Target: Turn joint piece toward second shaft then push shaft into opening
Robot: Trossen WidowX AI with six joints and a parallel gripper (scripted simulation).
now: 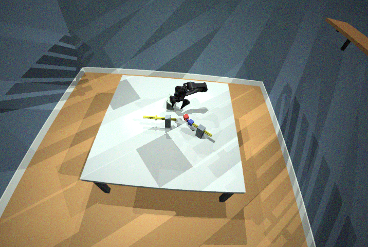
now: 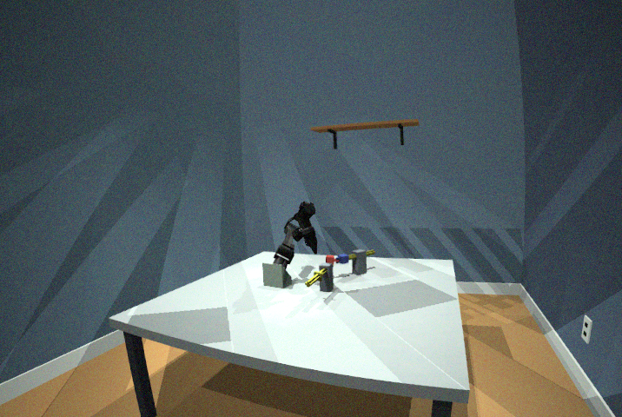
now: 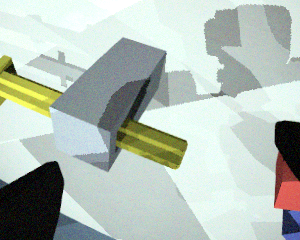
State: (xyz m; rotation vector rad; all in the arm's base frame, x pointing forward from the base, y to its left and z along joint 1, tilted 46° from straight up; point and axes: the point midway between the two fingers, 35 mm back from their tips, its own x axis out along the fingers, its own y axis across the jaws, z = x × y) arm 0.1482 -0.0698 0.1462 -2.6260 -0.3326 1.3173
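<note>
The red square joint piece is hinged to a blue part on the end of the yellow fixed shaft, held by a grey block. Where its opening points is too small to tell. The second yellow shaft, with a raised cross piece, passes through the other grey block; its end is short of the red piece, with a gap between. My gripper is open and empty, above and behind the shafts.
The arm's pale base stands on the white table behind the second shaft's block. A brown shelf hangs on the wall, far from the arm.
</note>
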